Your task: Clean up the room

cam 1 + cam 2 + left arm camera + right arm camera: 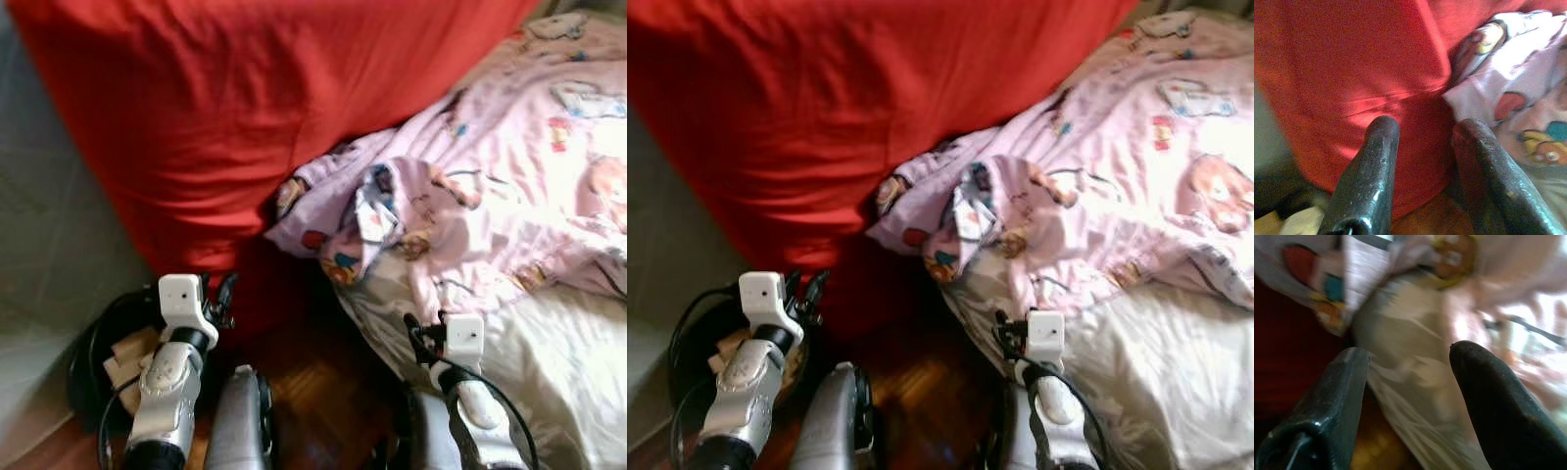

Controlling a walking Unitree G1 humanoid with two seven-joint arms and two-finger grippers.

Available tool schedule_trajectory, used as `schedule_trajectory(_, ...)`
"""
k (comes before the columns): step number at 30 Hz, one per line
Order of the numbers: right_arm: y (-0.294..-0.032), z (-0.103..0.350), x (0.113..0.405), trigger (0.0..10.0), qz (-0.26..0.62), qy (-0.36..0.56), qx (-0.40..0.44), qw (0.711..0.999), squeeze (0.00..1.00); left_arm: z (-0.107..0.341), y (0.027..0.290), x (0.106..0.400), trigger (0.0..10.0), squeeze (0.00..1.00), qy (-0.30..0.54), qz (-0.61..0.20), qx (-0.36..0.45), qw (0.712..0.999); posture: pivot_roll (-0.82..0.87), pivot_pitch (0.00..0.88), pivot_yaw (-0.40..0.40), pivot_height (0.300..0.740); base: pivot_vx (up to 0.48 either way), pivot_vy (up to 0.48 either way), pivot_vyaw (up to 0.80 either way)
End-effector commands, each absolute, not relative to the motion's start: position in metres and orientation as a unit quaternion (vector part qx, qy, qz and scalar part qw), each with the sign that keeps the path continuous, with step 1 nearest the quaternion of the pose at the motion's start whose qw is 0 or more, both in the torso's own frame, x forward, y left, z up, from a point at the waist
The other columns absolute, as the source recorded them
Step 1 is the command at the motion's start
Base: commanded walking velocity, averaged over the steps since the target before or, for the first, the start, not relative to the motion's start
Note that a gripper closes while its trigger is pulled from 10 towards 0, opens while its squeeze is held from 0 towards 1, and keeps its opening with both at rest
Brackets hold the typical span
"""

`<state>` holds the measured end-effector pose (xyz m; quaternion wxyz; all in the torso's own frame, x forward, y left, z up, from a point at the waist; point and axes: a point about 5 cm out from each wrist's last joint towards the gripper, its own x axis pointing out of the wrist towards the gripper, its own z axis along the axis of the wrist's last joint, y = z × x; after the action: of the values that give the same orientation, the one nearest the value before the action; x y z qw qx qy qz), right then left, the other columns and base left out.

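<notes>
While standing at the bed's edge, facing bedding not yet tidied:

- Red cover (225, 117): draping large over the upper left of the bed, hanging down toward the floor; touching the pink blanket along its lower right edge.
- Pink blanket (509, 186), printed with cartoon figures: lying rumpled across the right of the bed, one corner bunching into a folded lump (377, 220) just beside the red cover; likely the thing needing straightening.
- White sheet (558, 372): showing beneath the blanket at lower right, spilling over the bed's edge.
- Wooden floor (313, 392): showing dark between the two arms.
- Black basket (98, 352) at lower left, holding pale scraps; sitting on the floor beside the left arm.
- Left end effector (223, 294): hovering low before the red cover's hanging edge, fingers (1369, 181) parted, gripping nothing.
- Right end effector (419, 333): hovering just beside the sheet's edge under the blanket, fingers (1498, 401) spread wide, holding nothing; seemingly positioning for a grab at the bedding.
</notes>
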<state>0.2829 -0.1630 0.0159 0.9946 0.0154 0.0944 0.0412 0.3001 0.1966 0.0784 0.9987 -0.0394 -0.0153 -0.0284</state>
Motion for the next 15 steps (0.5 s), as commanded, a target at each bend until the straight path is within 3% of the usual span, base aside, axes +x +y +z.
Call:
schedule_trajectory(1,-0.1651,0.0088,0.2758,10.0,0.038,0.107,0.016,0.993,0.0,0.0764,0.1982,0.2973,10.0,0.0,-0.014,-0.025,-0.044,0.999,0.0,0.211,0.022,0.602,0.0,0.0,0.0)
schedule_trajectory(15,-0.1684,0.0084,0.278,10.0,0.028,0.114,0.015,0.993,0.0,0.0753,0.1995,0.2936,10.0,0.0,-0.013,-0.025,-0.04,0.999,0.0,0.23,0.015,0.602,0.254,0.0,0.0)
